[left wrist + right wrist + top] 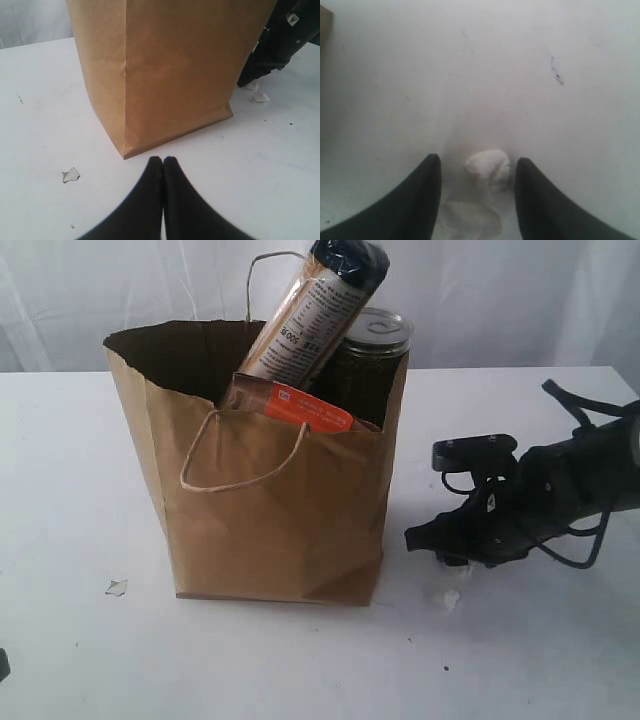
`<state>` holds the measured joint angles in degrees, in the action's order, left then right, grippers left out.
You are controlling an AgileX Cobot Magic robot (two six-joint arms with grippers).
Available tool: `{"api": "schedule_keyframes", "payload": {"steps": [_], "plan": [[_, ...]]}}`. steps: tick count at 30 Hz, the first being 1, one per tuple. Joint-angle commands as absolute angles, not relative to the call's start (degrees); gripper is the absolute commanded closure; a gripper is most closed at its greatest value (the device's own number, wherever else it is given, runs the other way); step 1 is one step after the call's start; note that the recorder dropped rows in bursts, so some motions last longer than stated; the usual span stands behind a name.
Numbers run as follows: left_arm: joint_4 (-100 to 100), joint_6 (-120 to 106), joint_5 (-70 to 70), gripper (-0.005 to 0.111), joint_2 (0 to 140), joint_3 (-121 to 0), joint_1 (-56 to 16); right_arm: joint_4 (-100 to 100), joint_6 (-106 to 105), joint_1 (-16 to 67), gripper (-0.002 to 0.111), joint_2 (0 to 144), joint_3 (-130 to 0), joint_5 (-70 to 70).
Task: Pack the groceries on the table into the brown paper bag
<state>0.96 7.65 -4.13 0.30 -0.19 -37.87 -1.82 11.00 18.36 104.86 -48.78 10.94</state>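
Observation:
The brown paper bag (pixel 280 500) stands upright on the white table (pixel 70 450). Out of its open top stick the long dark-ended pasta packet (pixel 315 310), a dark can with a shiny pull-tab top (pixel 372 355) and the brown-orange pouch (pixel 305 408). The other groceries are hidden. My right gripper (pixel 425 538) lies low on the table just right of the bag; it is open (pixel 478 161), with a small white crumb (pixel 489 167) between its fingers. My left gripper (pixel 162 161) is shut and empty, a little in front of the bag's bottom corner (pixel 125 152).
A torn paper scrap (pixel 117 587) lies on the table left of the bag's base, also in the left wrist view (pixel 71 174). White crumbs (pixel 447 597) lie by the right gripper. The right arm (pixel 280 40) shows to the right of the bag.

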Motion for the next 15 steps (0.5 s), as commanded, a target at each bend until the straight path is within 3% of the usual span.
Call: {"api": "schedule_keyframes", "payload": {"steps": [1, 7, 15], "plan": [[1.4, 7.5, -4.3, 0.107, 0.0, 0.0, -37.9, -1.8, 10.3, 18.1, 0.076, 105.5, -48.9, 11.6], [1.4, 7.5, -4.3, 0.107, 0.0, 0.0, -37.9, -1.8, 10.3, 18.1, 0.099, 105.4, -48.9, 8.5], [1.4, 7.5, -4.3, 0.107, 0.0, 0.0, -37.9, -1.8, 10.3, 18.1, 0.101, 104.3, -48.9, 7.2]]}}
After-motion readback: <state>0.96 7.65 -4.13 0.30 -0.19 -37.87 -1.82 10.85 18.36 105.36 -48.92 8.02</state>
